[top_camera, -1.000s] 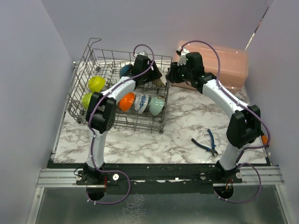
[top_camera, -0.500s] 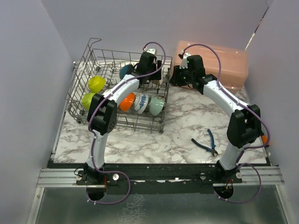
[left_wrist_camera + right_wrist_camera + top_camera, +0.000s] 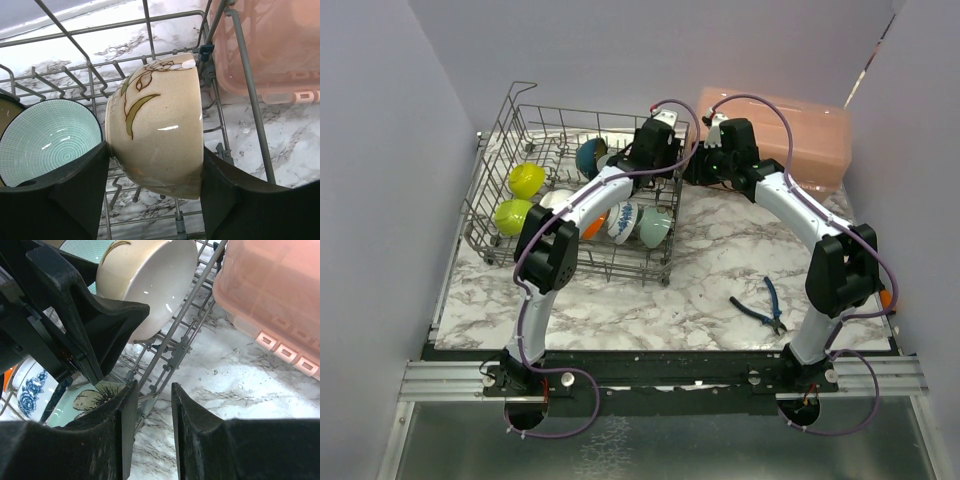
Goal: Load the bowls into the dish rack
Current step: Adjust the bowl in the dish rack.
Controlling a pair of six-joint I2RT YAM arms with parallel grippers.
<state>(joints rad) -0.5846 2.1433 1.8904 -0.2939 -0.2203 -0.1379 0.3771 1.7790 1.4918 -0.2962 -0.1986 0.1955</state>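
Note:
A beige bowl (image 3: pixel 155 130) with a leaf drawing hangs on its side over the far right corner of the dish rack (image 3: pixel 485 200), with my left gripper (image 3: pixel 154 152) shut on it, one finger against each side. From the right wrist the same bowl (image 3: pixel 150 285) shows its white inside. Standing in the rack are two lime-yellow bowls (image 3: pixel 527 180), a white one (image 3: pixel 557 198), a blue-patterned one (image 3: pixel 623 220), a pale teal one (image 3: pixel 655 225) and a dark blue one (image 3: pixel 590 155). My right gripper (image 3: pixel 152 386) is open and empty, just outside the rack's right wall.
A pink plastic box (image 3: pixel 790 140) stands at the back right, close to the rack's corner and both grippers. Blue-handled pliers (image 3: pixel 760 305) lie on the marble table toward the front right. Upright tines (image 3: pixel 90 85) rise under the held bowl.
My left gripper has turned the beige bowl near the rack's back right corner. The right gripper has hardly moved.

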